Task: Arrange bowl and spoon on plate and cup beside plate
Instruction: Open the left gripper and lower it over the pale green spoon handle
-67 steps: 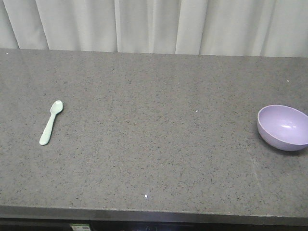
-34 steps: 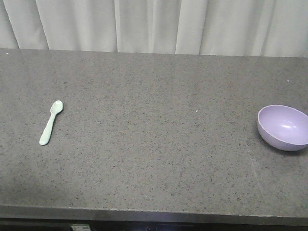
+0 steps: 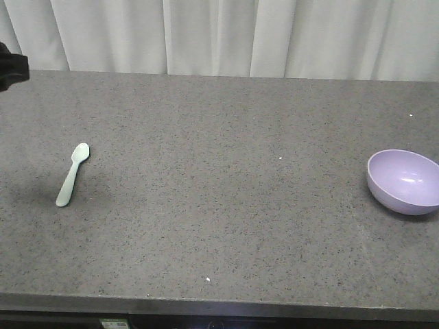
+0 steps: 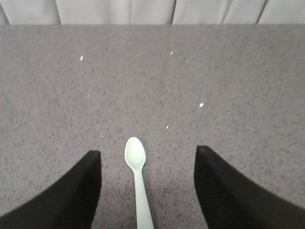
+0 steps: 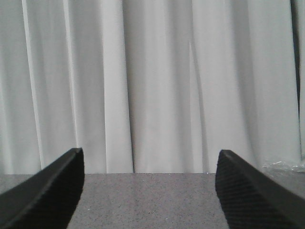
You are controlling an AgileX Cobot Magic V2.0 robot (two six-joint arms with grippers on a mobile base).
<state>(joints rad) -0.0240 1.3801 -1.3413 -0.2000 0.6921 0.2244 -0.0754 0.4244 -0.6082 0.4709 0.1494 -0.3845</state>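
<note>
The pale mint-green spoon (image 3: 72, 175) lies flat on the left of the grey counter, its bowl end pointing away. In the left wrist view the spoon (image 4: 137, 179) lies lengthwise between the two black fingers of my left gripper (image 4: 147, 151), which is open and hovers above it without touching. A black part of my left arm (image 3: 10, 68) shows at the upper left edge of the front view. The lilac bowl (image 3: 403, 181) stands upright at the far right. My right gripper (image 5: 150, 151) is open, holds nothing and faces the curtain. The plate and the cup are out of view.
A white pleated curtain (image 3: 219, 34) hangs behind the speckled grey counter (image 3: 226, 205). The counter's front edge (image 3: 219, 305) runs along the bottom of the front view. Something clear and crinkled (image 5: 286, 166) shows at the right edge of the right wrist view.
A black part of my left arm has come into the front view at the upper left, and a shadow now falls by the spoon. Spoon and bowl have not moved.
</note>
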